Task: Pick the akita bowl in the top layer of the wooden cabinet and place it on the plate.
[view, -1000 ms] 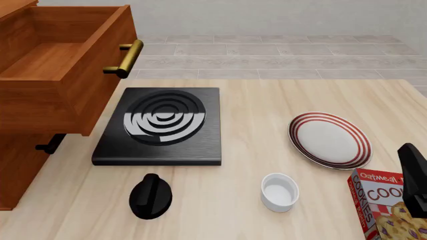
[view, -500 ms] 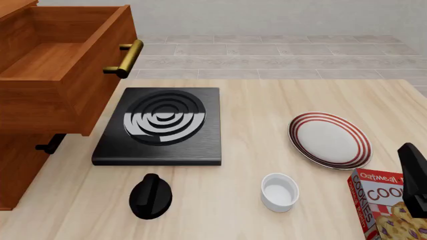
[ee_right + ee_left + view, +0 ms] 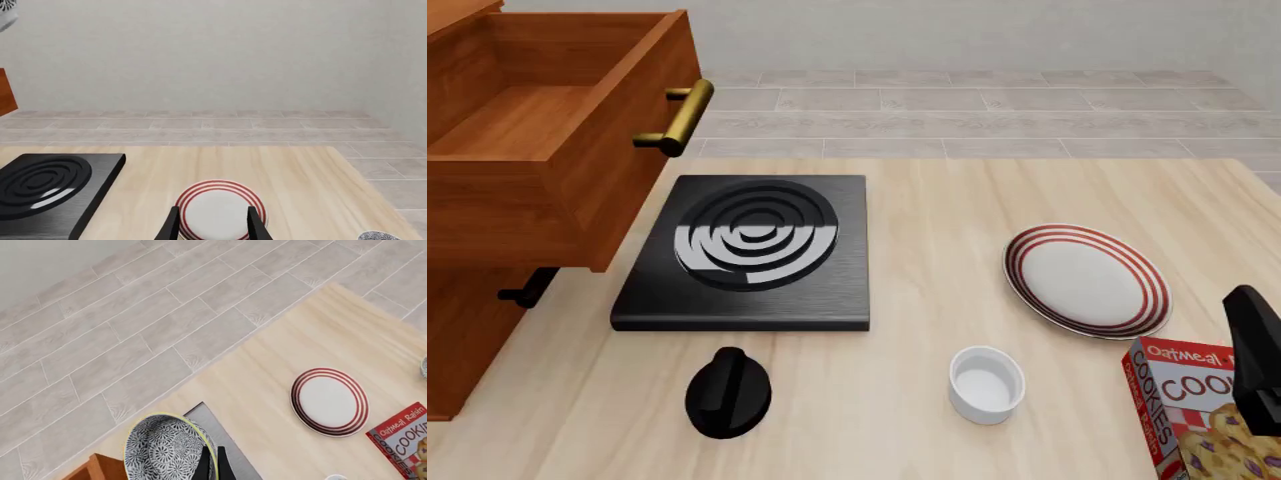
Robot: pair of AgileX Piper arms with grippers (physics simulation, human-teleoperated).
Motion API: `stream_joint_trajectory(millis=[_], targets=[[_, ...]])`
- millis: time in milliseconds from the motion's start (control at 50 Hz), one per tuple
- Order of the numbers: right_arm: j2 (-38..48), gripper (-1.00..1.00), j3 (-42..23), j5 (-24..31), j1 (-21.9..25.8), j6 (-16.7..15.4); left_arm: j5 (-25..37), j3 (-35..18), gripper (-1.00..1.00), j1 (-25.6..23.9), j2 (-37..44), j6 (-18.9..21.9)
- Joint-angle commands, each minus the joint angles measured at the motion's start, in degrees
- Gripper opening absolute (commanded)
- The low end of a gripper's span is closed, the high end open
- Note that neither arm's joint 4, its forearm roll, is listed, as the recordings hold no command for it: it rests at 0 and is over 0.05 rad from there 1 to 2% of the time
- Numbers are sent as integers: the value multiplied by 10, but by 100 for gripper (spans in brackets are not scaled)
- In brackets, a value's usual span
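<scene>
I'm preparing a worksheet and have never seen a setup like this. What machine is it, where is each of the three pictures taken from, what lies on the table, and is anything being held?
These are simulator renders of two robot arms at a table, steered by a person.

The front view looks down from a fixed camera behind the arms. It shows the wooden cabinet with its top layer pulled open and no bowl visible inside, a black stove slab, a black knob, a white ramekin, the plate and a cookie box.

The other two pictures come from cameras mounted behind each gripper. The left gripper is shut on the rim of the akita bowl, lifted high above the table. The right gripper is open and empty, with the plate seen between its fingers.
</scene>
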Motion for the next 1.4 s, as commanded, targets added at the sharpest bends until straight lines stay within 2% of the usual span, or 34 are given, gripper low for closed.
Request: stream_joint_trajectory(millis=[20,620,1400], targets=[[0,100,-1,0,0,-1,-19,9,-100,-22,2,4],[0,100,0,-3,-1,-3,-63,44,-100,-85,24,5],[0,100,0,-6,3,-10,-113,64,-100,-133,71,6]])
